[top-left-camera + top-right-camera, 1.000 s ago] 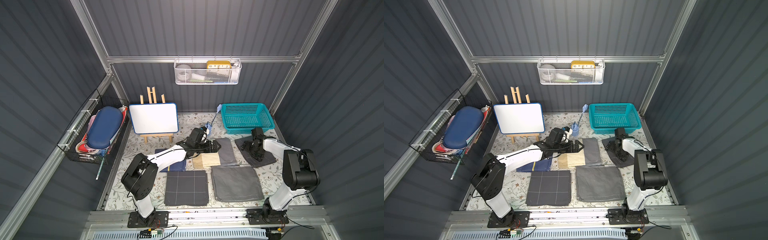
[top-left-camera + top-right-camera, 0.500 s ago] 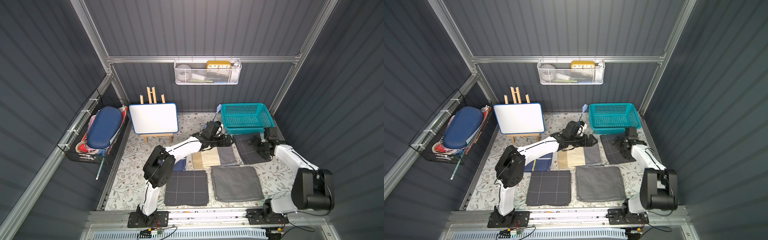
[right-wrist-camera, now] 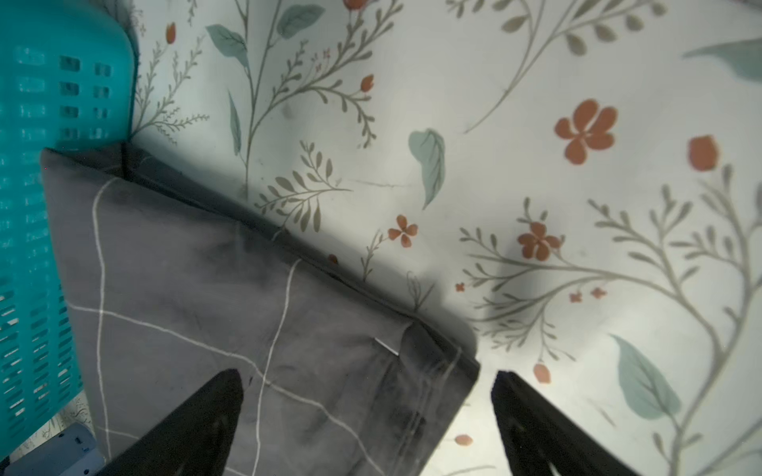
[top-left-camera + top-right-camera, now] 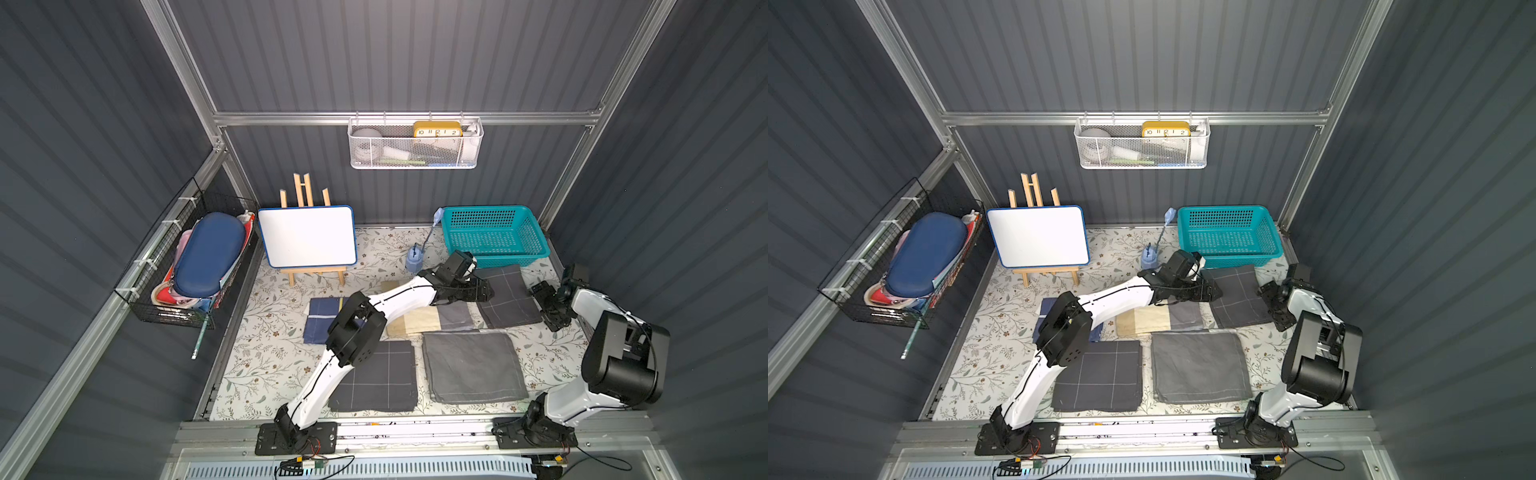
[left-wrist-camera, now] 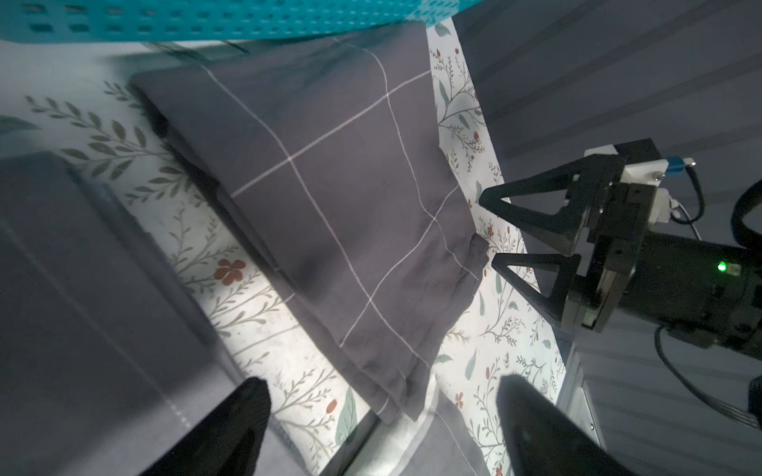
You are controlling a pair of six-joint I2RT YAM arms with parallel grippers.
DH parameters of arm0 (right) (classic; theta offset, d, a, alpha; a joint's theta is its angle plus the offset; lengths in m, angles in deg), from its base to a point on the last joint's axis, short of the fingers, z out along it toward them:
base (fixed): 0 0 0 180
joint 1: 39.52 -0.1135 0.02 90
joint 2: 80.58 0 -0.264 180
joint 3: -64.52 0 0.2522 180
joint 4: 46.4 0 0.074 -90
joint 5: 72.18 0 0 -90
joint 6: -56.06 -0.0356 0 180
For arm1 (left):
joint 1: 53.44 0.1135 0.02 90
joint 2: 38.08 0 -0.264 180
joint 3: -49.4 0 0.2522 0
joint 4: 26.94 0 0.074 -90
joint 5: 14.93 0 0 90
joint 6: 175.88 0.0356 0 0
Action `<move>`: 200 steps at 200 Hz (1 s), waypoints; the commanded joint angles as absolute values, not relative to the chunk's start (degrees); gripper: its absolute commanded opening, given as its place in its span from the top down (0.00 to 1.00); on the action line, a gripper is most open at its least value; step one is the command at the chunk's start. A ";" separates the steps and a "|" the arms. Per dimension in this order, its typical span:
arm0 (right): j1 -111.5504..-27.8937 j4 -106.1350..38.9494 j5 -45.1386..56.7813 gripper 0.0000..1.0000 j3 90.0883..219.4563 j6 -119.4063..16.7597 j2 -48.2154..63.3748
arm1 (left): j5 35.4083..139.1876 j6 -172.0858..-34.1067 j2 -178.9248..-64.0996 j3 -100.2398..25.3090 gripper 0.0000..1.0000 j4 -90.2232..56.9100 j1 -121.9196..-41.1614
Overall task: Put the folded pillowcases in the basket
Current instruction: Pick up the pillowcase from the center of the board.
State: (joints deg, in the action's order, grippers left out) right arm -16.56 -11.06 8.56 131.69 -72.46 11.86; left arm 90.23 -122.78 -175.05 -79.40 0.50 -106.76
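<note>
Left claw (image 5: 381, 383) has advanced to left edge of checked pillowcase (image 4: 505, 297); right claw (image 5: 488, 228) has drawn back to right edge. Both claws apart, gripping nothing, flanking cloth, likely for two-sided lift. Pillowcase flat on worktop (image 4: 282, 332), just before basket (image 4: 507, 262), not inside.

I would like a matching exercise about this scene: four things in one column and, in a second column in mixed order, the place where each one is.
Things
1. teal basket
2. whiteboard
3. yellow clock
4. blue case

Places
A. in the black wire basket on the side wall
B. directly on the floral table, in a back corner
C. in the white mesh basket on the back wall
D. on the wooden easel

Pairs: 1-B, 2-D, 3-C, 4-A
</note>
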 commanded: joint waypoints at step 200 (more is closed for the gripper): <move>-19.66 -12.44 9.95 0.10 130.26 -72.66 9.30 | 80.64 -118.88 -188.11 -97.40 0.28 11.26 -106.97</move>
